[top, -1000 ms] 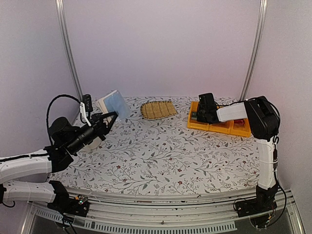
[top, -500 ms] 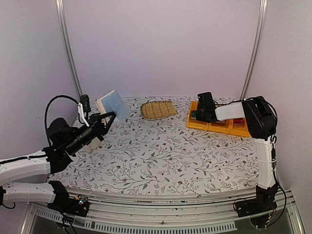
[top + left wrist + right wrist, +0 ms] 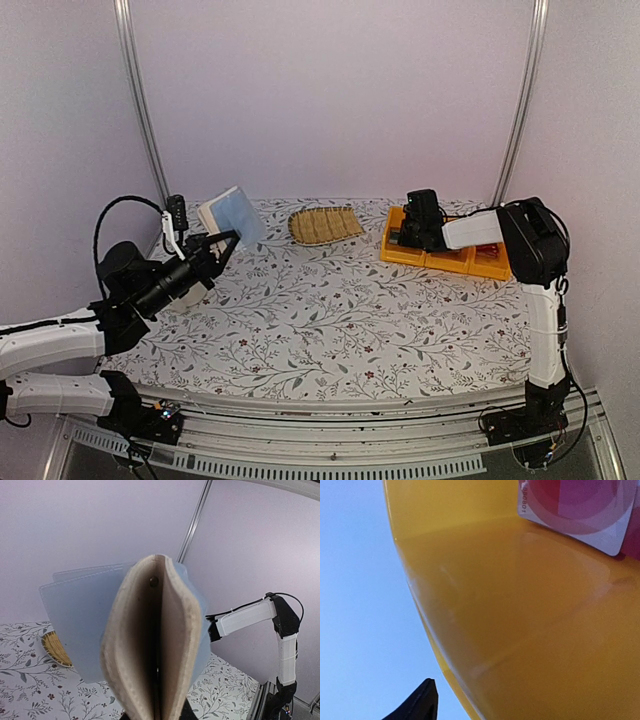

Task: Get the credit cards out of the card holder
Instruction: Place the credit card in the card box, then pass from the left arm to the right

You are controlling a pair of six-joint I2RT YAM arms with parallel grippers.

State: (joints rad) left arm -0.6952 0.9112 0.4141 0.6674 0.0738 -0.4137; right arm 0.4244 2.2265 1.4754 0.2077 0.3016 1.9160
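Note:
My left gripper is shut on the lower edge of the beige card holder and holds it upright above the table's left side. The holder gapes slightly. Its light blue stitched panels stick out sideways; in the top view they point toward the mat. My right gripper hangs over the yellow tray at the right rear. Only one dark fingertip shows, with nothing against it. A red-pink credit card lies loose on the tray floor.
A woven straw mat lies at the back centre of the flowered tablecloth. Metal poles stand at both rear corners. The yellow tray has several compartments, with something red in the right one.
My right gripper's jaws have spread apart at the yellow tray, and the red-pink card now lies free in it. The left arm with the holder has barely shifted.

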